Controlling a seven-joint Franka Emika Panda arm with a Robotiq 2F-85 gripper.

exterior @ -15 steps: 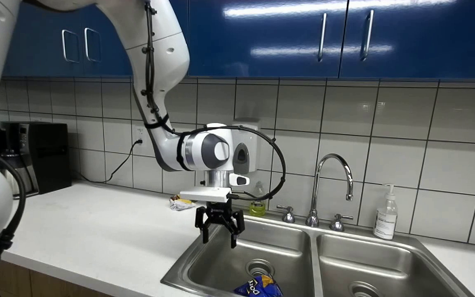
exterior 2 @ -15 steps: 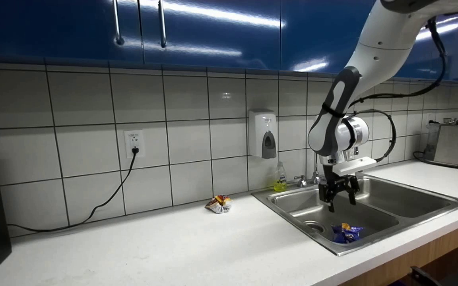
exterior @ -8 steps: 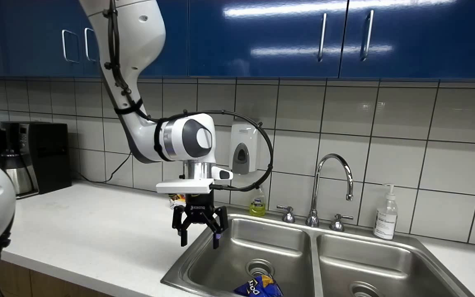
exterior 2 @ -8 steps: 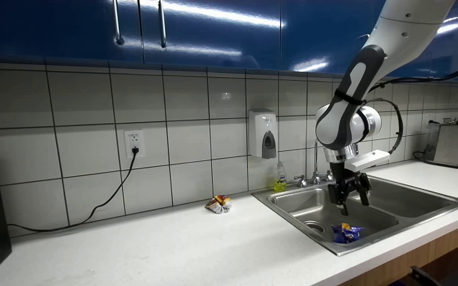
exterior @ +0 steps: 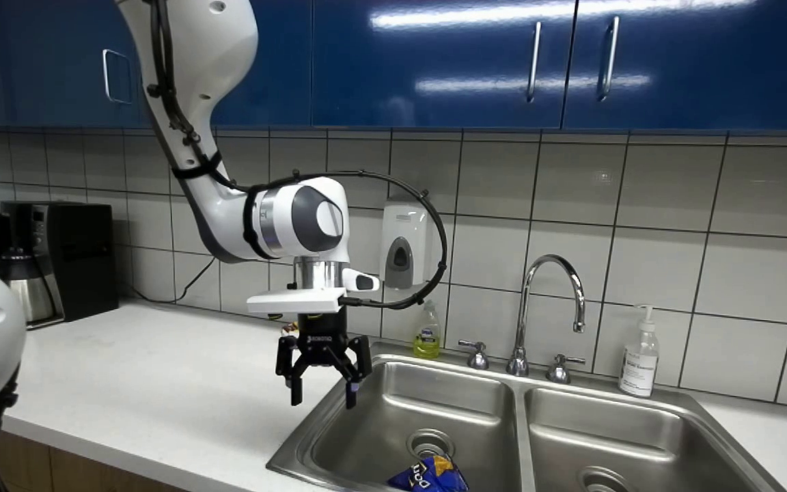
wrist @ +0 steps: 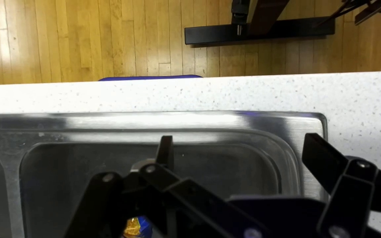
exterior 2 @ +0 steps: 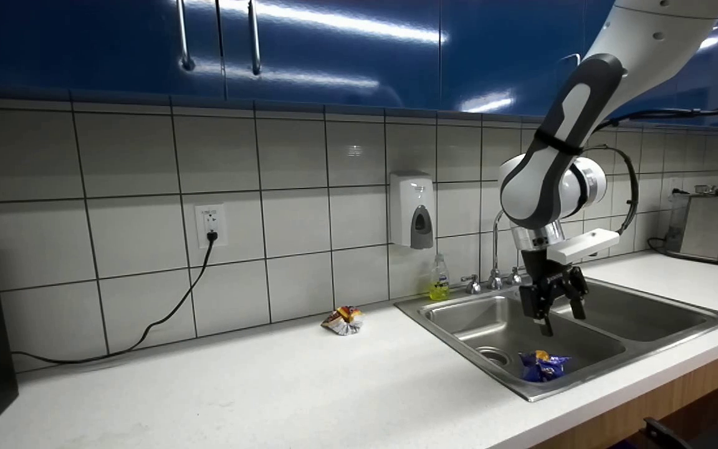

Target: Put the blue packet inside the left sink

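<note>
The blue packet, crinkly with white lettering and an orange patch, lies in the left sink near its front side, in both exterior views (exterior: 430,476) (exterior 2: 543,368). The left sink (exterior: 359,437) is a steel basin with a round drain; it also shows in an exterior view (exterior 2: 474,321) and the wrist view (wrist: 223,168). My gripper (exterior: 324,400) is open and empty, raised above the sink's side edge, apart from the packet. It also shows in an exterior view (exterior 2: 563,323) and the wrist view (wrist: 238,145). In the wrist view, a finger mostly hides the packet (wrist: 146,228).
The twin basin (exterior: 605,424) adjoins, with a tall faucet (exterior: 523,314) behind. A yellow-green soap bottle (exterior: 426,335) and a pump bottle (exterior: 639,359) stand along the back. A yellowish-orange wrapper (exterior 2: 343,320) lies on the counter (exterior 2: 240,393).
In an exterior view, my open gripper has moved left from over the basin towards its side edge, with the wrist rising a little. The blue packet has not moved.
</note>
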